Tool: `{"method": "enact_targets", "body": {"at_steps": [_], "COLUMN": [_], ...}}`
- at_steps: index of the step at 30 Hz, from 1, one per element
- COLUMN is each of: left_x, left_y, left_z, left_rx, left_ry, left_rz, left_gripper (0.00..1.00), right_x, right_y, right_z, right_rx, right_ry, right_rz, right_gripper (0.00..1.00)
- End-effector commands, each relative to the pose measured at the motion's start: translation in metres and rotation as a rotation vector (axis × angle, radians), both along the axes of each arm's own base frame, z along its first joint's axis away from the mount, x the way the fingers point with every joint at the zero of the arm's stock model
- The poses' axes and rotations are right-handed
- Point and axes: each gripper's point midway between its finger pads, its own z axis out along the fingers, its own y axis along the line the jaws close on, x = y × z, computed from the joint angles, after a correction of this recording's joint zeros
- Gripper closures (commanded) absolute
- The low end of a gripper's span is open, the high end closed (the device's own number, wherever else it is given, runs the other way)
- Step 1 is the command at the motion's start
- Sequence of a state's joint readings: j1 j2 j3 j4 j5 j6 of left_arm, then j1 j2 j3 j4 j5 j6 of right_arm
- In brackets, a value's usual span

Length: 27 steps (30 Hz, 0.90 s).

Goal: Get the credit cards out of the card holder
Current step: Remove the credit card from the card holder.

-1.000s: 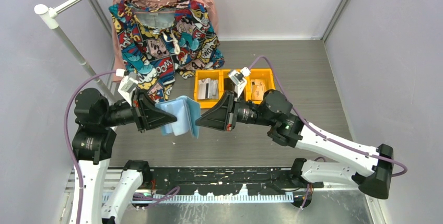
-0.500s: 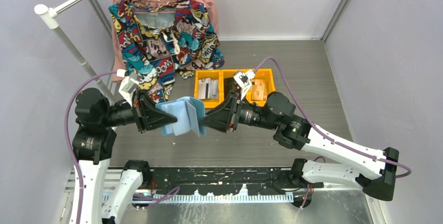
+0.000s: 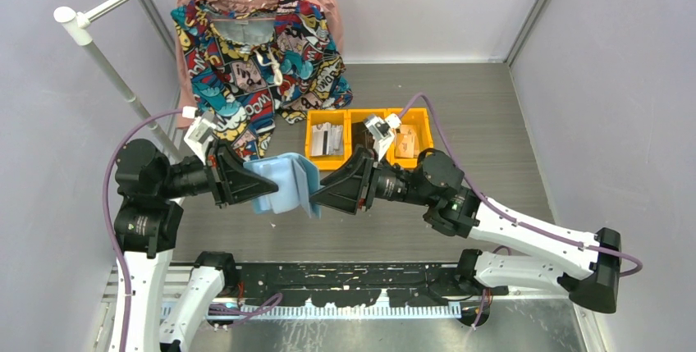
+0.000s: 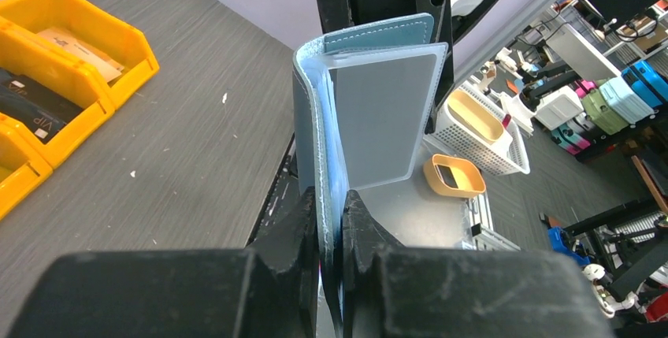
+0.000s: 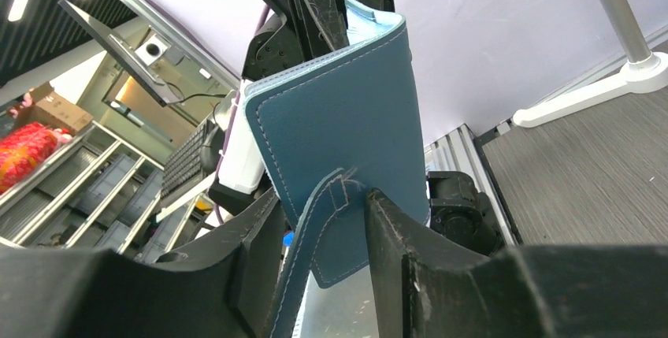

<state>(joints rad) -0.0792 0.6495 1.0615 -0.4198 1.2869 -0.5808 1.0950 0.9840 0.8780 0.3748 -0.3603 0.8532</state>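
The card holder hangs in the air above the bench, caught between the two arms that face each other. It is a small folding wallet, teal-blue on the outside with pale stitching along the edge, light blue on the inside, and it stands half open like a book on its end. The left jaws are clamped on its lower edge: in the left wrist view the two black fingers press together on the light-blue leaf, and the rest of the holder rises straight up from between them. Just above that grip a clear plastic sleeve fans out, filled by a flat pale grey rectangle that appears to be a credit card. The right jaws stand apart at the opposite side, and in the right wrist view the teal cover rises above their fingers while the snap tab hangs down in the gap between them; whether either finger touches it I cannot tell. Orange bins sit on the bench beyond the right jaws.
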Motion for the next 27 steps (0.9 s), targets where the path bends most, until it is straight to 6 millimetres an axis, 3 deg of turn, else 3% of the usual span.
{"method": "enact_targets", "body": {"at_steps": [1,6,10,18,23,27], "left_x": [-0.010,-0.010,-0.012,-0.016,-0.017,-0.018], "left_y": [-0.001,-0.001,-0.001,-0.001,-0.001,-0.001], "left_z": [0.013,0.013,0.011,0.011,0.011,0.010], "left_rx": [-0.013,-0.013,-0.012,-0.009,-0.009,-0.008], "left_ry": [-0.065,-0.064,-0.057,-0.057,-0.058,-0.058], "left_rz": [-0.038,-0.038,-0.047,-0.063,-0.063,-0.065], "left_gripper": [1.00,1.00,1.00,1.00,1.00,1.00], "right_x": [-0.002,0.013,0.036,0.064,0.062,0.070], "right_y": [0.004,0.019,0.024,0.016,0.016,0.002], "right_z": [0.009,-0.004,-0.014,-0.022,-0.032,-0.035], "right_rx": [0.039,-0.061,-0.147,-0.278,-0.368,-0.441], "right_ry": [-0.023,-0.023,-0.026,-0.065,-0.102,-0.123], "right_rz": [0.001,-0.098,-0.251,-0.506,-0.553,-0.686], "right_gripper": [0.53,0.51,0.52,0.55,0.61,0.65]}}
